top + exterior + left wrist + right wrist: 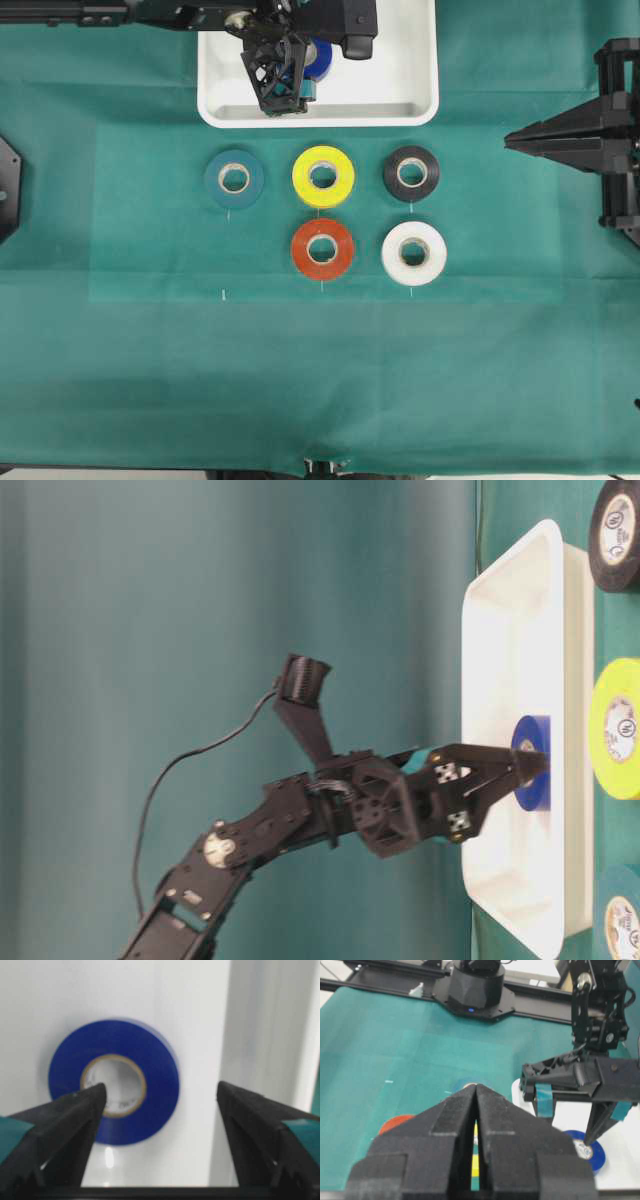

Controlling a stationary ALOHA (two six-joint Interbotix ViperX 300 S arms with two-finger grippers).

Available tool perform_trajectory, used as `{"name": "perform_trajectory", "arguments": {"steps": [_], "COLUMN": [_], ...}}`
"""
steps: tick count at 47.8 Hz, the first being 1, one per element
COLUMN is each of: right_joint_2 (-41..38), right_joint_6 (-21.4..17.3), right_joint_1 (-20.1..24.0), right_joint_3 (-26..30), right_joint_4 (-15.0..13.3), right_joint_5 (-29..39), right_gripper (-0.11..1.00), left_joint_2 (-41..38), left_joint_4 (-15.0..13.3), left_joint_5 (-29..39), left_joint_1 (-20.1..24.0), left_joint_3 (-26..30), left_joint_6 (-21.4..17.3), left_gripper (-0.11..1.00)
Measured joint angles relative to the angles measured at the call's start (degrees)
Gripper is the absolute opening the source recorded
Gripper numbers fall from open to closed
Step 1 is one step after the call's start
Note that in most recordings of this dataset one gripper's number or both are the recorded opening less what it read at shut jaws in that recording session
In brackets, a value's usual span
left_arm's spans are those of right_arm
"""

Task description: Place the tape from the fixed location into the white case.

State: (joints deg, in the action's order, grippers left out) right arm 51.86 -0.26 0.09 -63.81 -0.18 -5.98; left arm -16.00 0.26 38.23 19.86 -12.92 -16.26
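Observation:
The royal-blue tape [150, 1090] lies flat on the floor of the white case [190, 1010], and nothing grips it. My left gripper [160, 1090] hangs just over it with jaws wide open; the left fingertip is over the roll's core and the right fingertip stands off to its right. In the overhead view the left gripper [285, 85] covers part of the tape [320, 58] inside the case [410, 60] at the back centre. The table-level view shows the tape [533, 765] in the case [520, 660]. My right gripper [508, 140] is shut and empty at the right edge.
Several other rolls lie on the green cloth in front of the case: teal [234, 178], yellow [323, 176], black [411, 172], red [322, 248] and white [414, 253]. The right arm's base stands at the far right.

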Motion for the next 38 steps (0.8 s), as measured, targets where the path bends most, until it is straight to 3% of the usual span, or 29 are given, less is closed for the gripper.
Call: {"name": "perform_trajectory", "arguments": {"steps": [38], "right_joint_2": [0.00], "right_joint_6": [0.00], "right_joint_1": [0.00], "right_joint_3": [0.00], "right_joint_4": [0.00], "right_joint_5": [-0.09], "right_gripper": [0.00], "left_joint_2": [10.72], "left_joint_4": [0.00], "left_joint_5": [10.28], "left_joint_1": [-2.29], "left_joint_3": [2.37], "left_joint_6": [0.09], "left_gripper": [0.85]}}
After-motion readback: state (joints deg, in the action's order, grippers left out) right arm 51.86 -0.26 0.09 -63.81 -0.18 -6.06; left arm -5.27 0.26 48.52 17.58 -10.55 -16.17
